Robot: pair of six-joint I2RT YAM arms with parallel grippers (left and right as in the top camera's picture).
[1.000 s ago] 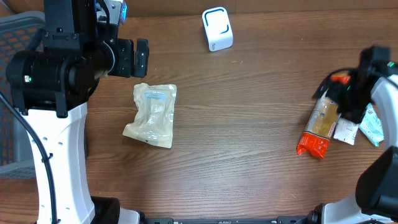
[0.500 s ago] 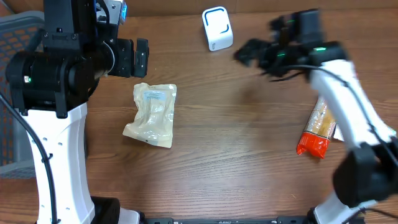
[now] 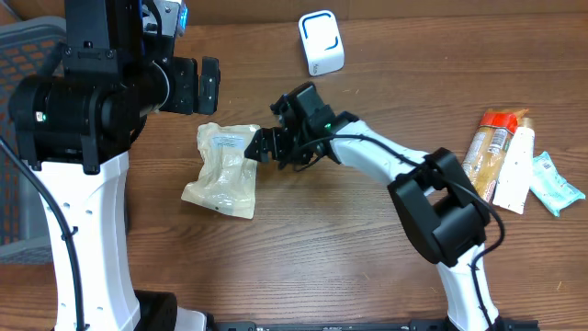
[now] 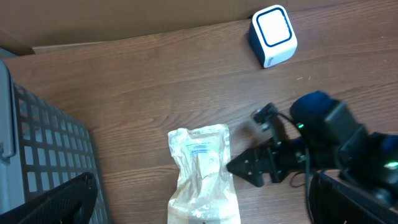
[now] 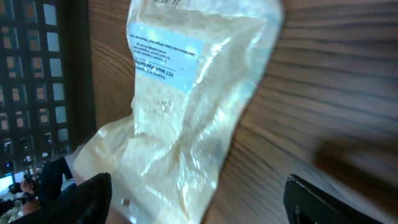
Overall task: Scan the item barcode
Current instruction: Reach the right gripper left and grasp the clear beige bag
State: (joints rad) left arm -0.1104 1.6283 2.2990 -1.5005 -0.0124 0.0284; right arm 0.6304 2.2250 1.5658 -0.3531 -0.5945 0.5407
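The clear plastic pouch of pale grain with a blue-white label [image 3: 223,169] lies left of centre, its long axis running near to far. My right gripper [image 3: 265,145], fingers spread, sits just beside the pouch's right edge and looks nearer to it than my equally spread left gripper [image 3: 209,85]. Open wooden table [image 3: 367,248] leads far-right to the white cube scanner [image 3: 321,42].

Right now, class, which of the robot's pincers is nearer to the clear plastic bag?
Right. The right pincer is beside the bag's upper right edge, open and not gripping it. The left pincer hangs farther off, beyond the bag's top edge, also open.
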